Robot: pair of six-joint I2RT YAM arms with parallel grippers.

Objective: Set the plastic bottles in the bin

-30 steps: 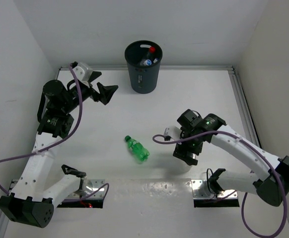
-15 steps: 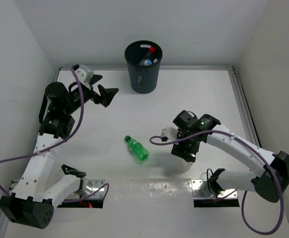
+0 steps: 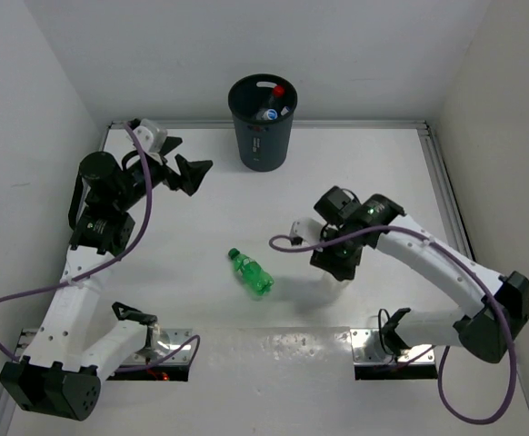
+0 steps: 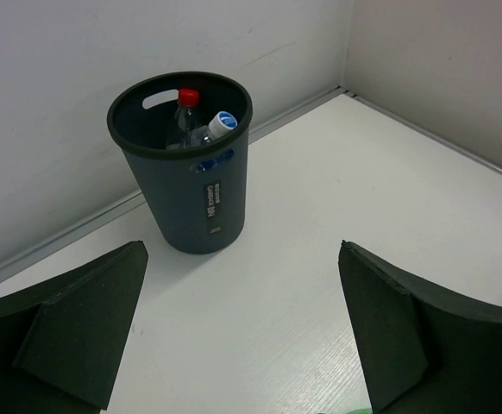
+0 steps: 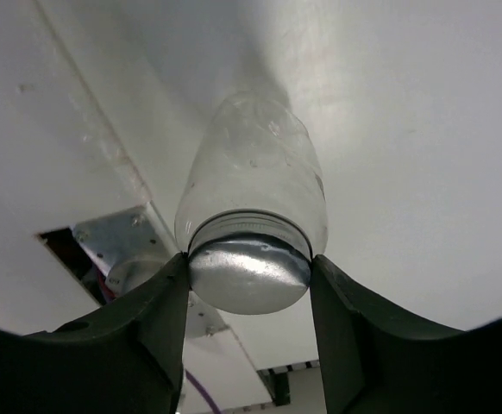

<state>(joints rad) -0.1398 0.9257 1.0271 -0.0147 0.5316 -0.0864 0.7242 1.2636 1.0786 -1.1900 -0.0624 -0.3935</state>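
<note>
Silvery at its cap, the pale clear plastic bottle (image 5: pixel 251 190) hung upright just above the white worktop (image 3: pixel 383 173), its top pinched between the two dark fingers of the right tool (image 5: pixel 249 280). A green plastic bottle (image 3: pixel 251 272) lay on its side to its left, apart from it. The left tool (image 4: pixel 242 336) hung spread wide and empty, facing the dark grey round tapered bin (image 4: pixel 195 198) at the far edge, which held a red-capped clear bottle (image 4: pixel 185 108) and a blue-capped clear bottle (image 4: pixel 221 122).
</note>
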